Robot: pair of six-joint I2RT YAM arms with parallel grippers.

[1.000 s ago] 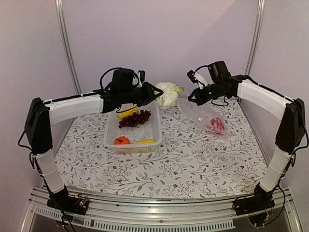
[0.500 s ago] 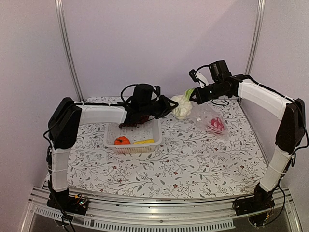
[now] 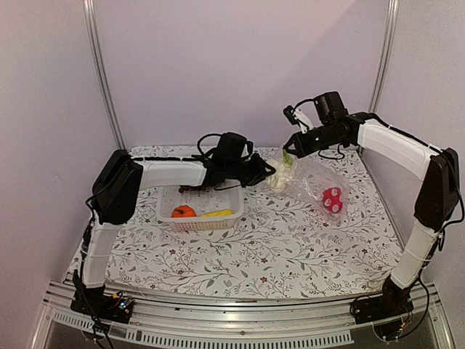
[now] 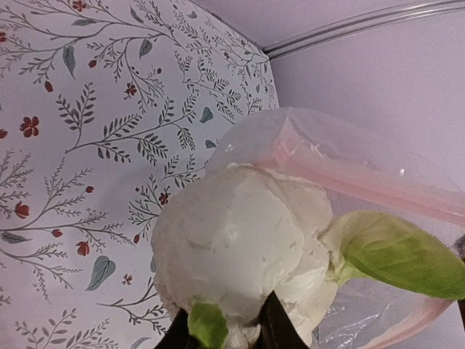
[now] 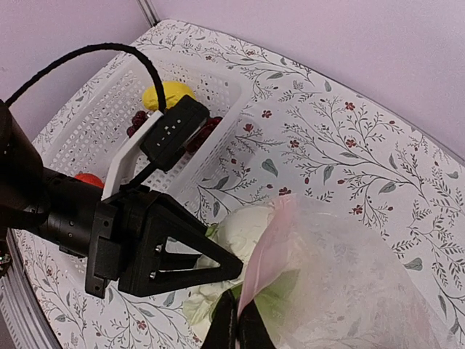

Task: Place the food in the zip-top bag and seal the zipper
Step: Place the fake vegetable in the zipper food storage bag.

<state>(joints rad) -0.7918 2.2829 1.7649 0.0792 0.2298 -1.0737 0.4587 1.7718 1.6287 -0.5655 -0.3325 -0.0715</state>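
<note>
cauliflower (image 4: 240, 247) gripped by left gripper (image 4: 229, 327); right gripper (image 5: 236, 323) pinching zip-top bag (image 5: 349, 276)

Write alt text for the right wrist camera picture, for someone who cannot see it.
The black left gripper holds a white cauliflower at the open mouth of a clear zip-top bag, whose pink zipper edge the right gripper pinches. Behind, a white basket holds a lemon and grapes on a floral table.

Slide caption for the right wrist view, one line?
Left gripper holds cauliflower at the bag mouth; right gripper pinches the zipper.
</note>
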